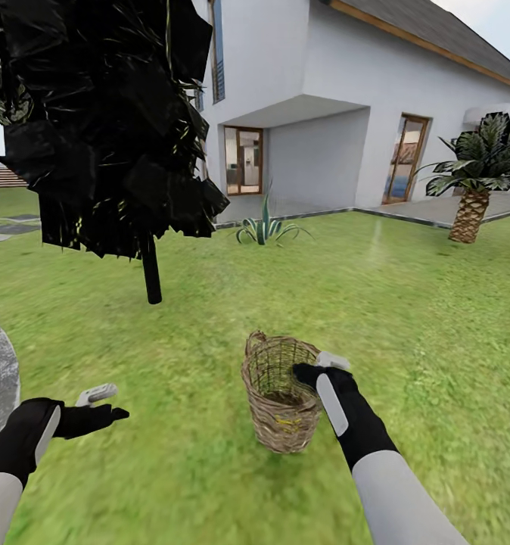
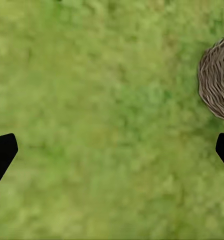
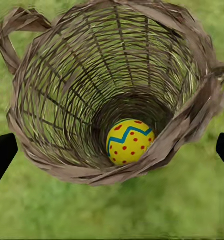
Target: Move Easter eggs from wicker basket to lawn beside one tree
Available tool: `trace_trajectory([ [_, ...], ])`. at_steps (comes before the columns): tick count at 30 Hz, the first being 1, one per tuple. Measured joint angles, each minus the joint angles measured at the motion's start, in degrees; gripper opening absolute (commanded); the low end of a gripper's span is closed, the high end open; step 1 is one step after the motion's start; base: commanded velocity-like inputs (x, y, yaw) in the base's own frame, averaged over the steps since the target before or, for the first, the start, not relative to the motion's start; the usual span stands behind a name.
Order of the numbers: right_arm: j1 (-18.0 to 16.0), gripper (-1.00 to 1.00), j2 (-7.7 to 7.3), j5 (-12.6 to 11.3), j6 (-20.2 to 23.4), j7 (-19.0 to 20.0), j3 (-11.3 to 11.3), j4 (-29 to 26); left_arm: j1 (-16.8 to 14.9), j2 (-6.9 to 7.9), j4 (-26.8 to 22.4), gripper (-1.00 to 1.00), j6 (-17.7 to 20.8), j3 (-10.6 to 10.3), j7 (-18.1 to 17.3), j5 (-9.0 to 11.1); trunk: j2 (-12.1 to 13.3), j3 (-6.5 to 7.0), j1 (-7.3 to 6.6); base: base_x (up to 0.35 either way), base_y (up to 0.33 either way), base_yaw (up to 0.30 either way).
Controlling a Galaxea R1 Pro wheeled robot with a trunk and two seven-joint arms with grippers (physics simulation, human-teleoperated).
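Mottled lawn (image 1: 209,318), white house beyond. Right gripper (image 1: 321,366), fingers spread and empty, hung above wicker basket (image 1: 281,405); one Easter egg (image 3: 128,141) lay deep below. Left gripper (image 1: 104,403) parted over bare grass. Risk: fingers snagging rim, tipping basket.

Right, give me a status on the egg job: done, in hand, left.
Done: no egg can be seen lying on the lawn. In hand: the right tool hangs open over the wicker basket, where the right wrist view shows one Easter egg at the bottom; others may be hidden. The left tool is open over grass. Left: lift the eggs out and lay them by one tree.
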Motion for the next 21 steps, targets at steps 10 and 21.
trace_trajectory([
  [10,0.7,1.0,0.02,-0.5,4.3,-4.8,1.0,-3.4,0.0,0.02,0.0,1.0,-0.3,0.0,0.0,0.1,0.0,0.0,0.0,0.016,0.044,0.0],
  [21,0.7,1.0,0.01,-0.5,4.4,-4.0,0.9,-3.3,0.0,0.02,0.0,1.0,-0.3,0.2,-0.1,0.1,0.0,0.0,-0.01,0.129,0.235,0.0],
])
